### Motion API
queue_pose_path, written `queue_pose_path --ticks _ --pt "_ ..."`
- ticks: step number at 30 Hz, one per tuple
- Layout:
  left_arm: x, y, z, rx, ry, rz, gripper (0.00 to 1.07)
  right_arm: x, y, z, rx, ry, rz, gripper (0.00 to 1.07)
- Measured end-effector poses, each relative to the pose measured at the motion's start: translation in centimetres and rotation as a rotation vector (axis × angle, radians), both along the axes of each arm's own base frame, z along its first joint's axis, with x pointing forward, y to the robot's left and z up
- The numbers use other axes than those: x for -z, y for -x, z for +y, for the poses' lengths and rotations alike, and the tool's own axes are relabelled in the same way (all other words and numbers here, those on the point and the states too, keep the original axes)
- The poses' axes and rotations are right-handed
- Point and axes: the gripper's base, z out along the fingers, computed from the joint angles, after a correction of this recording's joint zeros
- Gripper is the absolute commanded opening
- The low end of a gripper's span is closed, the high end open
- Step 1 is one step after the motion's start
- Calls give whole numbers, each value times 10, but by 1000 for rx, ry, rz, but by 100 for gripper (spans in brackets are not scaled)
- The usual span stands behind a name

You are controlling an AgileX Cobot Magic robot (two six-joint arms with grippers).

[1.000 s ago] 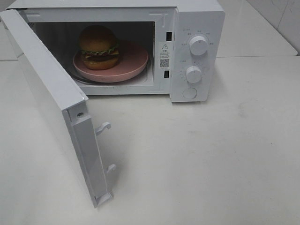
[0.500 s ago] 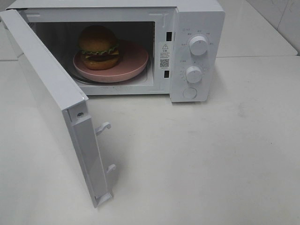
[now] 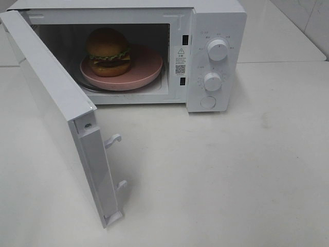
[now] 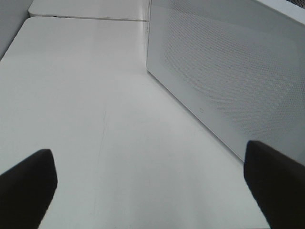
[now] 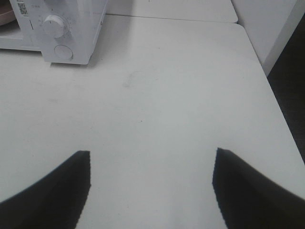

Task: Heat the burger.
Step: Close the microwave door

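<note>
The burger (image 3: pixel 108 52), with a brown bun and green lettuce frill, sits on a pink plate (image 3: pixel 146 67) inside the white microwave (image 3: pixel 216 20), toward the left of the cavity. The microwave door (image 3: pixel 56 110) stands swung wide open toward the front left. Neither arm shows in the exterior high view. In the left wrist view my left gripper (image 4: pixel 150 183) is open over bare table, beside the perforated outer face of the door (image 4: pixel 224 71). My right gripper (image 5: pixel 151 183) is open above the table, with nothing between its fingers, to the right of the microwave's knobs (image 5: pixel 54 26).
Two dials (image 3: pixel 217 50) and a round button (image 3: pixel 207 102) are on the microwave's right panel. The white table (image 3: pixel 231 175) stretches in front and to the right. The table's right edge (image 5: pixel 267 76) drops off near a wall.
</note>
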Motion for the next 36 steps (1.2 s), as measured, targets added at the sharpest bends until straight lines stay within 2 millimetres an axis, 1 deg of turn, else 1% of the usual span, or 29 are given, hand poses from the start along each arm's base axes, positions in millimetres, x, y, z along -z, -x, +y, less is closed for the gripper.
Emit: queue_pose_path --ticks 18,24,26,27,28,29,31,32,33,34,35,36 --pt "0 0 0 0 0 0 100 0 0 0 0 0 0 71" --pt "0 -5 0 0 2 28 98 0 0 0 0 0 0 71" --pt "-5 -9 1 0 4 45 94 0 0 0 0 0 0 71" --pt "-5 -9 1 0 4 45 94 0 0 0 0 0 0 71" --pt "-11 -14 1 -3 6 39 90 0 0 0 0 0 0 71" --pt "-11 -14 1 -3 6 39 90 0 0 0 0 0 0 71" --pt "-17 -25 2 -9 9 39 82 0 0 0 0 0 0 71" --pt "-17 -25 2 -9 9 39 82 0 0 0 0 0 0 71" --pt "-19 -34 3 -14 12 41 75 0 0 0 0 0 0 71" --pt "-19 -34 3 -14 12 41 75 0 0 0 0 0 0 71" --pt "-21 -43 4 -18 15 50 64 0 0 0 0 0 0 71" --pt "-21 -47 4 -20 16 51 57 0 0 0 0 0 0 71"
